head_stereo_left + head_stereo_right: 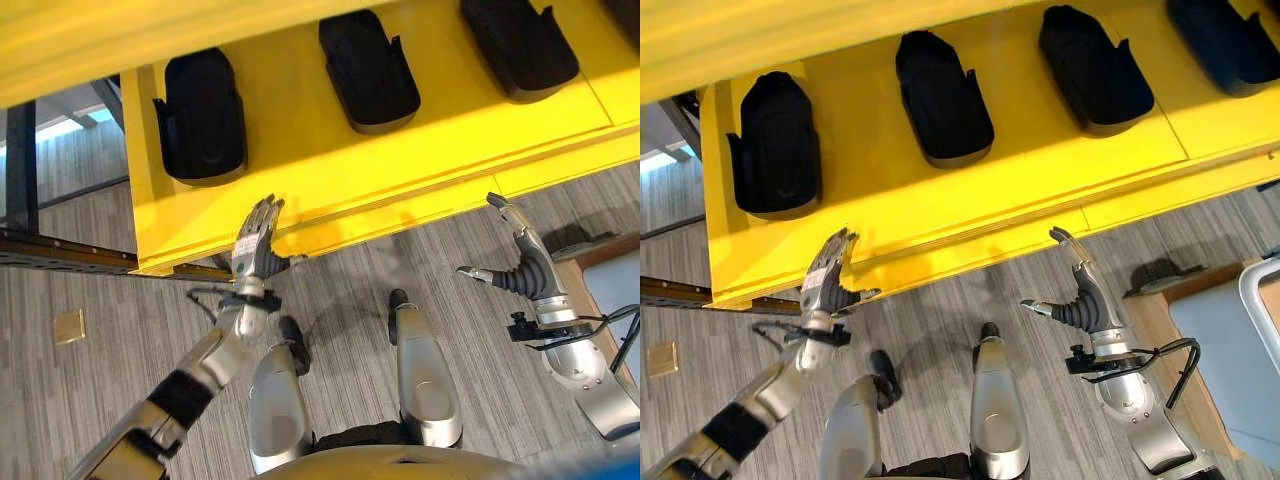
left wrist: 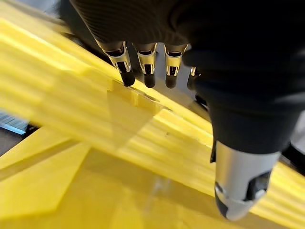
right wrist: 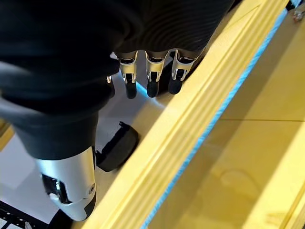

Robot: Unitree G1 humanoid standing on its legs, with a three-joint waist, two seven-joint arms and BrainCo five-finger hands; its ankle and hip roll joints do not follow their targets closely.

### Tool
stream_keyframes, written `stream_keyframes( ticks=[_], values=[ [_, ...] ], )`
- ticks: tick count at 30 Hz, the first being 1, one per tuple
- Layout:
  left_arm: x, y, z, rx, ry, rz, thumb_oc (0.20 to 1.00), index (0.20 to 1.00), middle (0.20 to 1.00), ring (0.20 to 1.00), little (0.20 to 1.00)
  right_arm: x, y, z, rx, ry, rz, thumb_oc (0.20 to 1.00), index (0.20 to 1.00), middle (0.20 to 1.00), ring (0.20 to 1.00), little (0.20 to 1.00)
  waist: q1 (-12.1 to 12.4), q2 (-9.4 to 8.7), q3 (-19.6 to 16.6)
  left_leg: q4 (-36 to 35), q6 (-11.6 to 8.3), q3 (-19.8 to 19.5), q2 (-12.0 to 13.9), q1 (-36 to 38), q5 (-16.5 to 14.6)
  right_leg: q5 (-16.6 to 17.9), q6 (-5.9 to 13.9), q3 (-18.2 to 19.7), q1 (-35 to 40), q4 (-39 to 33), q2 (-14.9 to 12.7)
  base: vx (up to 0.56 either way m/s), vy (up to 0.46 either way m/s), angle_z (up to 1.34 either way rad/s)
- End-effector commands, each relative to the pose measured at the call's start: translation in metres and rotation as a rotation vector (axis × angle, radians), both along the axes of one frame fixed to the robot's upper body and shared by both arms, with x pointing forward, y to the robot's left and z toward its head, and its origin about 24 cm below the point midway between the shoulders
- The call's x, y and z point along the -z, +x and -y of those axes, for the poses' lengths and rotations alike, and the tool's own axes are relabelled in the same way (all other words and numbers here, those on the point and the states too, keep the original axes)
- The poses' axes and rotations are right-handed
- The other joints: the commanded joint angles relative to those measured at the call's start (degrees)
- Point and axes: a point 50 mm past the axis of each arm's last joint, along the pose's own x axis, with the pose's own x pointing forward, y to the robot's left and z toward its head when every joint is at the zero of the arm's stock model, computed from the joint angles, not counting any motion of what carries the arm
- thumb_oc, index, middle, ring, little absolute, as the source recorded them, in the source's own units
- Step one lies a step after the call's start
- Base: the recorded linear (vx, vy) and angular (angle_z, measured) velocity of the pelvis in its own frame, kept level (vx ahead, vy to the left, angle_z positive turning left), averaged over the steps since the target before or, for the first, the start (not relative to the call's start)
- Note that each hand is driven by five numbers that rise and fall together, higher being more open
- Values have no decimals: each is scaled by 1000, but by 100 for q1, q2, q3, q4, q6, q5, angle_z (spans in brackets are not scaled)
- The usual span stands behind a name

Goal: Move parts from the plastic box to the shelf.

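The yellow shelf spans the upper part of the head views, and all positions below are given relative to it; four black parts lie on its surface in a row, each separated from the next: the first part nearest the shelf's left end, the second part beside it, the third part further along, and the fourth part at the right, cut by the frame edge; the left hand is raised at the shelf's front edge, near its left end and below the first part, with fingers straight and slightly apart, tips at or just at the yellow edge, holding nothing; the right hand hangs below the shelf's front edge, over the grey floor, clear of the shelf, with fingers extended and thumb spread wide, holding nothing; in the right wrist view a further black part lies on a pale surface beyond a yellow edge; a pale blue-grey box with a wooden rim sits on the floor to the right, well apart from the shelf.
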Motion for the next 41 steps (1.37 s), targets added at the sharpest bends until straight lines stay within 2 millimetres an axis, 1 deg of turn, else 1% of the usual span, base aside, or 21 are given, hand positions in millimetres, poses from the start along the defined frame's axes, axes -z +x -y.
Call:
stream_keyframes(
  ticks=[1,5,6,7,10,11,12,15,16,17,18,19,22,23,24,25,28,30,34,36,41],
  values=[
    [-25,-2,-6,71,21,194,1000,1000,1000,1000,1000,-20,-1,-1,-23,69,151,1000,1000,1000,1000,1000,30,-151,-530,658,626,158,-461,-51,-742,-319,-182,-497,415,-162,309,-76,-52,3],
    [-24,-13,-3,117,-9,217,1000,1000,1000,1000,1000,-20,-1,0,-8,80,167,1000,1000,1000,1000,1000,139,-121,-684,134,494,66,-508,142,-492,-88,-131,-570,696,-804,308,-58,-37,5],
    [-24,-18,-3,139,-36,221,1000,1000,1000,1000,1000,-20,0,1,-2,102,166,1000,1000,1000,1000,1000,201,-103,-812,-240,422,9,-515,316,-333,45,-90,-612,918,-1206,309,-45,-61,14],
    [-22,-24,0,195,-92,186,1000,1000,1000,1000,1000,-16,2,3,-9,173,113,1000,1000,1000,1000,1000,271,-90,-1005,-762,315,-66,-490,578,-98,260,-13,-677,1248,-1763,288,-57,-64,15],
    [-20,-29,7,278,-126,153,1000,1000,1000,1000,1000,-9,6,4,-17,302,26,1000,1000,1000,1000,1000,331,-75,-1206,-1190,222,-61,-440,821,103,495,63,-736,1534,-2255,241,-45,-40,8],
    [-15,-32,11,327,-255,67,1000,1000,1000,1000,1000,1,11,4,-33,426,-69,1000,1000,1000,1000,1000,372,-65,-1388,-1474,140,-2,-369,1005,242,701,131,-822,1726,-2624,185,-57,-34,6],
    [-15,-32,11,330,-265,61,1000,1000,1000,1000,1000,2,12,4,-35,435,-75,1000,1000,1000,1000,1000,374,-68,-1397,-1505,140,7,-369,1007,280,745,130,-827,1730,-2668,181,-48,-30,4],
    [-9,-35,16,407,-466,-59,1000,1000,1000,1000,1000,20,17,0,-66,608,-205,1000,1000,1000,1000,1000,422,-37,-1596,-1786,69,110,-281,1225,403,976,204,-936,1921,-3040,111,-21,-8,0],
    [-9,-35,16,417,-495,-65,1000,1000,1000,1000,1000,21,17,-1,-71,621,-214,1000,1000,1000,1000,1000,425,-35,-1609,-1826,64,122,-275,1255,420,999,206,-939,1945,-3077,112,0,0,0],
    [-3,-37,14,429,-668,-148,1000,1000,1000,1000,1000,33,19,-3,-77,689,-275,1000,1000,1000,1000,1000,458,-15,-1673,-1974,23,161,-223,1401,464,1050,240,-983,2072,-3198,108,-25,-13,-8],
    [7,-37,12,409,-767,-222,1000,1000,1000,1000,1000,43,19,-5,-80,737,-330,1000,1000,1000,1000,1000,477,-6,-1732,-2088,13,179,-198,1481,510,1062,243,-1012,2127,-3232,112,-38,-23,-10],
    [17,-40,6,350,-895,-248,1000,1000,1000,1000,1000,60,17,-9,-106,847,-426,1000,1000,1000,1000,1000,512,-10,-1850,-2215,1,205,-164,1569,574,1081,242,-1062,2186,-3261,113,-34,-31,-5],
    [37,-51,5,364,-1017,-383,1000,1000,1000,1000,1000,83,10,-11,-106,935,-518,1000,1000,1000,1000,1000,561,-53,-1981,-2243,2,232,-138,1632,554,1059,221,-1121,2246,-3266,136,-21,-28,7],
    [44,-56,6,376,-1053,-407,1000,1000,1000,1000,1000,92,7,-9,-75,955,-539,1000,1000,1000,1000,1000,573,-70,-2019,-2243,9,252,-141,1660,537,1061,222,-1128,2257,-3266,142,-27,-23,5],
    [54,-65,2,369,-1057,-435,1000,1000,1000,1000,1000,105,3,-2,-24,970,-560,1000,1000,1000,1000,1000,598,-96,-2076,-2243,24,268,-143,1698,497,1059,228,-1142,2270,-3266,134,0,0,0],
    [61,-71,-3,350,-1079,-463,1000,1000,1000,1000,1000,113,-1,4,20,965,-576,1000,1000,1000,1000,1000,609,-108,-2109,-2243,36,276,-154,1717,476,1068,235,-1148,2286,-3266,137,0,0,0],
    [75,-79,-11,316,-1101,-529,1000,1000,1000,1000,1000,127,-7,10,77,970,-627,1000,1000,1000,1000,1000,625,-129,-2158,-2243,62,282,-166,1760,437,1064,232,-1153,2327,-3266,140,0,0,0],
    [84,-86,-19,278,-1104,-567,1000,1000,1000,1000,1000,134,-13,15,118,944,-654,1000,1000,1000,1000,1000,629,-137,-2167,-2243,79,266,-175,1791,414,1042,216,-1151,2367,-3266,160,0,0,0],
    [92,-94,-28,213,-1113,-589,1000,1000,1000,1000,1000,141,-17,19,163,908,-686,1000,1000,1000,1000,1000,651,-128,-2173,-2243,79,285,-181,1830,388,1027,226,-1187,2399,-3266,151,0,0,0],
    [98,-105,-40,156,-1150,-593,1000,1000,1000,1000,1000,146,-22,26,202,919,-706,1000,1000,1000,1000,1000,699,-133,-2179,-2243,92,294,-188,1864,363,1017,240,-1251,2421,-3266,131,0,0,0],
    [101,-116,-53,65,-1160,-571,1000,1000,1000,1000,1000,149,-31,35,226,917,-730,1000,1000,1000,1000,1000,736,-133,-2175,-2243,101,283,-193,1866,348,1016,257,-1299,2421,-3266,114,0,0,0]
  ],
)
